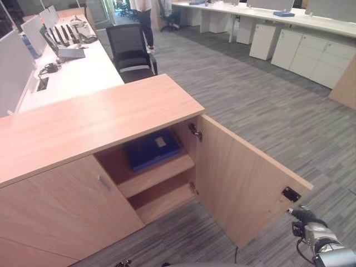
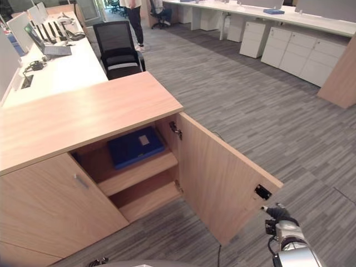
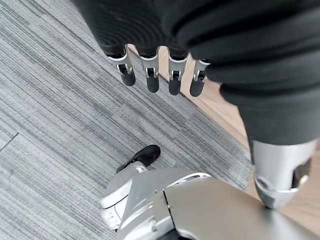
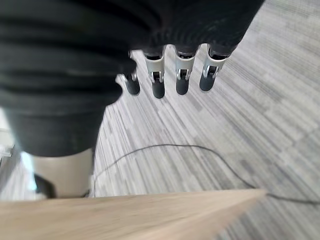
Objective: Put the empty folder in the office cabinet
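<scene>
The blue folder (image 1: 151,148) lies flat on the upper shelf inside the wooden office cabinet (image 1: 94,122). The cabinet's right door (image 1: 245,178) stands wide open and its left door (image 1: 67,206) is closed. My left hand (image 3: 150,75) hangs over the grey carpet with straight fingers and holds nothing. My right hand (image 4: 170,75) also hangs with straight, empty fingers, just beside the free side edge of the open door (image 4: 150,215). Both hands are well away from the folder.
A black office chair (image 1: 131,50) stands behind the cabinet, beside a white desk (image 1: 83,72) with a laptop and monitors. A person (image 1: 144,16) stands at the far back. White drawer units (image 1: 311,55) line the right rear. Grey carpet (image 1: 267,111) spreads to the right.
</scene>
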`<state>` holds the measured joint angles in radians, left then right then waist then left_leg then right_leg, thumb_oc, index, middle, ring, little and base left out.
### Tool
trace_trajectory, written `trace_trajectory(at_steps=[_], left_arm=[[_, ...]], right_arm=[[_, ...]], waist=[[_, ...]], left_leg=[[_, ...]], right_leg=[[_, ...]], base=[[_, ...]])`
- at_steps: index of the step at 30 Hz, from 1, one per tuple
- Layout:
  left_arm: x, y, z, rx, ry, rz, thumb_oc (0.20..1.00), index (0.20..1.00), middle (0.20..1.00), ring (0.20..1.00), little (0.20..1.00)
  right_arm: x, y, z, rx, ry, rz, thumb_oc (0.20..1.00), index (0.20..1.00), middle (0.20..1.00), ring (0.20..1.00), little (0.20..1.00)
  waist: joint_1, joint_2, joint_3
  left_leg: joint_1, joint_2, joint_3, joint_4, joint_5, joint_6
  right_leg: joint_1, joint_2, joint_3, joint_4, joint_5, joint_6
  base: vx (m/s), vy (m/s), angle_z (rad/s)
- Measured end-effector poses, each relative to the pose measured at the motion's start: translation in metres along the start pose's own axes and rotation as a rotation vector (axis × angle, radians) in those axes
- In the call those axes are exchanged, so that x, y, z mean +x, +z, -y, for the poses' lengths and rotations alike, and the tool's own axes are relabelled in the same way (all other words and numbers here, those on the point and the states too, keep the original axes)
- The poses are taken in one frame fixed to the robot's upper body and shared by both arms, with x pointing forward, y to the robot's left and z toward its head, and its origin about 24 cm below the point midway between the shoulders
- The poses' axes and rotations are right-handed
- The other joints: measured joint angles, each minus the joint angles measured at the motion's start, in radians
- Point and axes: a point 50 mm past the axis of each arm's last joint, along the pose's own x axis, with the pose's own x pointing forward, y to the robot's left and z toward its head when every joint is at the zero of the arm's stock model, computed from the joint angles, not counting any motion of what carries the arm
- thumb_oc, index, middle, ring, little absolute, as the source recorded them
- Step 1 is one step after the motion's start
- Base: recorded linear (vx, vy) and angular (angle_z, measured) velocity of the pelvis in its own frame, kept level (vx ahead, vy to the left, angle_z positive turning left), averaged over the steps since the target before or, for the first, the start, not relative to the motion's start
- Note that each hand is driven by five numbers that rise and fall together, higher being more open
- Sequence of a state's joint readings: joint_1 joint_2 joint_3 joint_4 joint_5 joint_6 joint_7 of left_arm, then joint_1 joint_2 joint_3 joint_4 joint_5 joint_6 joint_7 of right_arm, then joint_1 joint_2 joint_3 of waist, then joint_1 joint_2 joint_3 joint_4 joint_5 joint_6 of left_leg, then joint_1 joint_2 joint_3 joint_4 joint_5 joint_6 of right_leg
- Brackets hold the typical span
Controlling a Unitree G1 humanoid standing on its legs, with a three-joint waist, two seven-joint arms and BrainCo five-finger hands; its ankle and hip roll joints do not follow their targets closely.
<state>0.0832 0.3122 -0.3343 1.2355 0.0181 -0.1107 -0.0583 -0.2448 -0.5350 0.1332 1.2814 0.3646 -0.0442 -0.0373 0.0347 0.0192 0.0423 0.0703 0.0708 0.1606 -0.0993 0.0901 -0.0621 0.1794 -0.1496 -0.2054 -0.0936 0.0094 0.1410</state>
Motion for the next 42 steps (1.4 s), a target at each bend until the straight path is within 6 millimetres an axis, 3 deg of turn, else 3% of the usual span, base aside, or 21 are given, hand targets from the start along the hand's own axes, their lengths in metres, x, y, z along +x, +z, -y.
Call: trace_trajectory(at_steps=[5, 8, 15, 22, 26, 32, 34, 36, 37, 39, 40, 41, 42], left_arm=[[-0.001, -0.003, 0.000, -0.022, 0.010, -0.006, 1.000, 1.000, 1.000, 1.000, 1.000], [-0.001, -0.004, 0.001, -0.024, 0.014, -0.010, 1.000, 1.000, 1.000, 1.000, 1.000], [0.001, 0.003, 0.010, -0.060, 0.015, 0.003, 1.000, 1.000, 1.000, 1.000, 1.000], [0.000, 0.003, 0.011, -0.064, 0.017, 0.014, 1.000, 1.000, 1.000, 1.000, 1.000], [0.001, 0.008, 0.011, -0.063, 0.020, 0.034, 1.000, 1.000, 1.000, 1.000, 1.000], [0.003, 0.020, 0.008, -0.060, 0.037, 0.066, 1.000, 1.000, 1.000, 1.000, 1.000], [0.004, 0.027, 0.010, -0.059, 0.033, 0.089, 1.000, 1.000, 1.000, 1.000, 1.000], [0.005, 0.037, 0.009, -0.062, 0.036, 0.118, 1.000, 1.000, 1.000, 1.000, 1.000], [0.006, 0.040, 0.004, -0.058, 0.035, 0.121, 1.000, 1.000, 1.000, 1.000, 1.000], [0.006, 0.021, -0.011, -0.045, 0.060, -0.007, 1.000, 1.000, 1.000, 1.000, 1.000], [0.003, 0.002, -0.021, -0.059, 0.091, -0.109, 1.000, 1.000, 1.000, 1.000, 1.000], [0.001, -0.002, -0.025, -0.041, 0.107, -0.108, 1.000, 1.000, 1.000, 1.000, 1.000], [0.002, 0.001, -0.020, -0.036, 0.101, -0.081, 1.000, 1.000, 1.000, 1.000, 1.000]], right_arm=[[-0.007, -0.015, -0.024, -0.051, 0.090, 0.039, 1.000, 1.000, 1.000, 1.000, 1.000], [-0.020, -0.021, -0.057, -0.204, 0.255, 0.115, 1.000, 1.000, 1.000, 1.000, 1.000], [-0.038, -0.023, -0.105, -0.341, 0.481, 0.178, 1.000, 1.000, 1.000, 1.000, 1.000], [-0.055, -0.018, -0.128, -0.437, 0.601, 0.270, 1.000, 1.000, 1.000, 1.000, 1.000], [-0.058, -0.015, -0.134, -0.456, 0.635, 0.292, 1.000, 1.000, 1.000, 1.000, 1.000], [-0.062, -0.002, -0.150, -0.501, 0.679, 0.341, 1.000, 1.000, 1.000, 1.000, 1.000], [-0.065, 0.006, -0.159, -0.476, 0.693, 0.368, 1.000, 1.000, 1.000, 1.000, 1.000], [-0.061, 0.019, -0.155, -0.436, 0.647, 0.394, 1.000, 1.000, 1.000, 1.000, 1.000], [-0.059, 0.029, -0.155, -0.429, 0.639, 0.416, 1.000, 1.000, 1.000, 1.000, 1.000], [-0.064, 0.050, -0.160, -0.436, 0.657, 0.488, 1.000, 1.000, 1.000, 1.000, 1.000], [-0.077, 0.071, -0.171, -0.397, 0.704, 0.588, 1.000, 1.000, 1.000, 1.000, 1.000], [-0.078, 0.075, -0.171, -0.371, 0.702, 0.599, 1.000, 1.000, 1.000, 1.000, 1.000], [-0.075, 0.075, -0.167, -0.359, 0.680, 0.590, 1.000, 1.000, 1.000, 1.000, 1.000]], waist=[[-0.008, -0.003, 0.004], [-0.031, -0.002, 0.004], [-0.023, 0.010, 0.004], [-0.010, 0.011, 0.003], [0.022, 0.011, 0.003], [0.066, 0.011, 0.010], [0.116, 0.021, 0.020], [0.140, 0.032, 0.042], [0.153, 0.024, 0.062], [0.135, -0.033, 0.080], [0.108, -0.071, 0.092], [0.108, -0.074, 0.093], [0.104, -0.045, 0.081]], left_leg=[[-0.004, 0.011, -0.002, 0.001, 0.004, -0.005], [-0.002, 0.022, -0.001, 0.003, 0.006, -0.009], [-0.006, 0.028, -0.007, 0.000, 0.009, -0.013], [-0.015, 0.028, -0.024, 0.000, 0.014, -0.016], [-0.028, 0.027, -0.048, 0.005, 0.022, -0.018], [-0.079, 0.029, -0.138, 0.000, 0.041, -0.033], [-0.125, 0.030, -0.192, 0.022, 0.075, -0.036], [-0.176, 0.038, -0.274, 0.008, 0.096, -0.082], [-0.192, 0.048, -0.249, 0.014, 0.076, -0.068], [-0.202, 0.054, -0.056, 0.087, 0.046, -0.056], [-0.182, 0.109, 0.205, 0.144, 0.033, -0.049], [-0.153, 0.132, 0.246, 0.150, 0.033, -0.049], [-0.127, 0.136, 0.231, 0.131, 0.040, -0.046]], right_leg=[[-0.004, 0.013, 0.000, 0.000, -0.003, -0.008], [-0.004, 0.023, 0.001, 0.000, -0.004, -0.011], [-0.003, 0.029, -0.004, 0.000, -0.007, -0.010], [-0.002, 0.031, -0.022, 0.000, -0.006, -0.012], [-0.001, 0.037, -0.042, 0.000, -0.005, -0.017], [0.013, 0.056, -0.132, 0.000, -0.018, -0.025], [0.006, 0.076, -0.171, 0.006, -0.020, -0.028], [-0.001, 0.090, -0.260, -0.001, -0.028, -0.054], [-0.001, 0.089, -0.298, -0.001, -0.019, -0.071], [-0.002, 0.032, -0.347, 0.001, -0.003, -0.074], [0.014, -0.005, -0.367, 0.006, 0.002, -0.065], [0.029, -0.012, -0.377, 0.006, 0.002, -0.054], [0.049, -0.005, -0.394, 0.006, 0.002, -0.037]], base=[[0.00, -0.007, 0.00], [0.00, -0.040, -0.03], [0.00, -0.011, 0.02], [-0.01, -0.031, 0.08], [-0.01, -0.041, 0.17], [-0.06, -0.063, 0.44], [-0.11, -0.048, 0.83], [-0.04, 0.096, 1.22], [-0.03, 0.179, 0.92], [0.04, 0.175, 0.69], [0.10, 0.115, 0.63], [0.11, 0.108, 0.63], [0.10, 0.099, 0.54]])
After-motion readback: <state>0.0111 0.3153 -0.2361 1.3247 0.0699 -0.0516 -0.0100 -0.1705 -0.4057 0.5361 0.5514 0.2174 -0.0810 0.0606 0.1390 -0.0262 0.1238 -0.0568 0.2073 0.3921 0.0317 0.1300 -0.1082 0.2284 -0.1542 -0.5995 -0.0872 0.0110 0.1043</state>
